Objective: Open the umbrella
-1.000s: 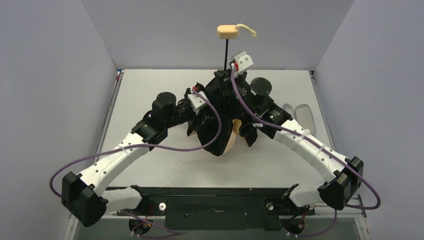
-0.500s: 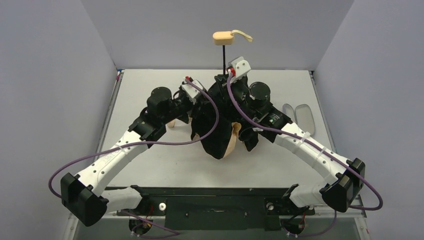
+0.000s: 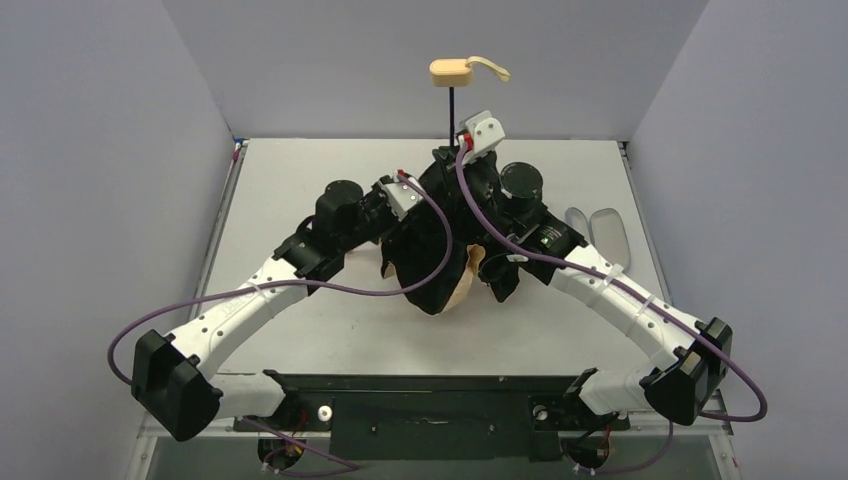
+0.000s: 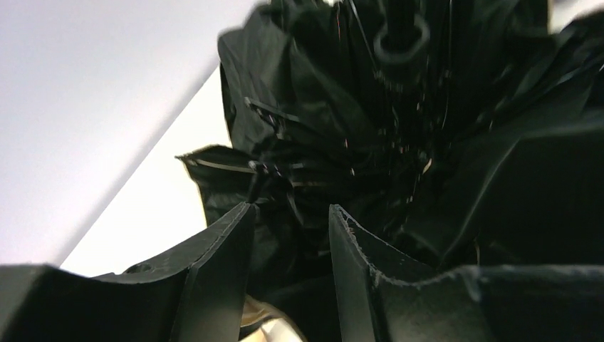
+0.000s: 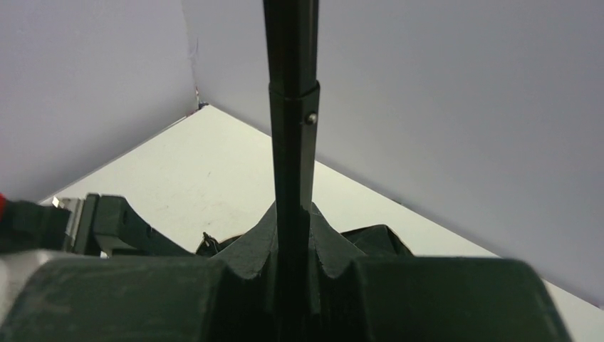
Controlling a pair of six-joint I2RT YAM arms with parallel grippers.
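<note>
umbrella (image 3: 420, 278): stands in the middle of the table (image 3: 300, 180), between the two arms, cloth end down and handle end up.
canopy (image 4: 320, 142): folded up in a bunchy black heap. a bit of peach shows on the near side.
ribs (image 4: 271, 114): thin shiny rods among the black folds, seen up close by the left wrist camera.
shaft (image 5: 292, 142): thin and black, going straight up out of the heap.
handle (image 3: 452, 72): small and beige, at the very top of the shaft, high over the table. a little strap (image 3: 492, 68) sticks out to its right.
right claw (image 5: 292, 235): clenched on the shaft, low down, just above the cloth.
left claw (image 4: 288, 246): pushed into the left side of the heap. its two fingers stand a little apart with black cloth between them. i cannot tell if it is pinching the cloth.
sleeve (image 3: 600, 230): grey-lavender, lying flat on the table at the right, apart from the umbrella and near the right arm.
</note>
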